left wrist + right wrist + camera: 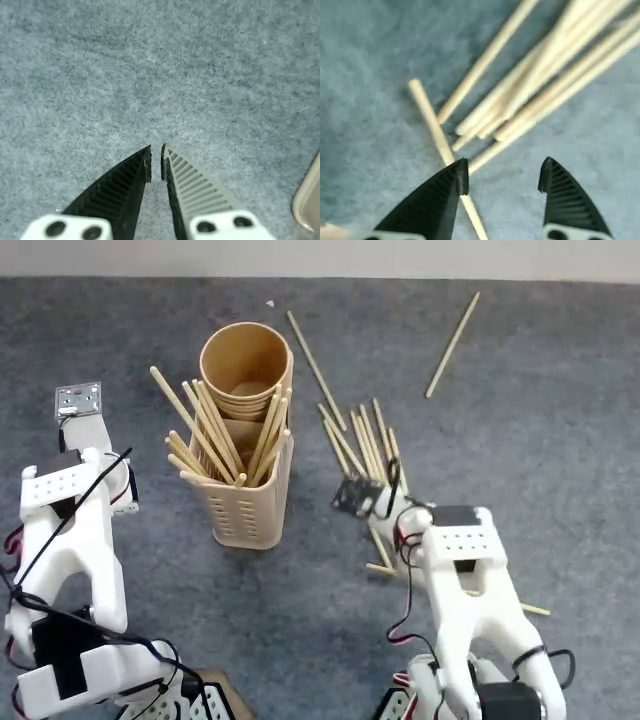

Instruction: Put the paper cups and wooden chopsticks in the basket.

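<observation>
The paper cups (245, 360) are nested into one kraft-brown stack with a round mouth, standing upright in the far end of the basket (250, 520). The basket is a tall cream plastic bin with rows of small holes in its walls. A bundle of wooden chopsticks (215, 435) leans in the basket against the stack, thin pale sticks fanned out above the rim.

More sticks lie on the grey, nubbly carpet (560, 440). A loose pile (365, 445) sits near the basket on my right side, a long stick (315, 365) lies angled beside the cups, and a lone stick (452, 345) rests well apart at the far right.

My right gripper (502, 175) hangs low over the near end of that pile. Its ribbed black fingers are spread apart with nothing between them. A crosswise stick (432, 125) runs under the tip of one finger; I cannot tell whether they touch.

My left gripper (156, 162) is over bare carpet on the other side of the basket. It has one black finger and one pale grey, both ridged and tapering, with tips almost meeting, clenched on nothing.
</observation>
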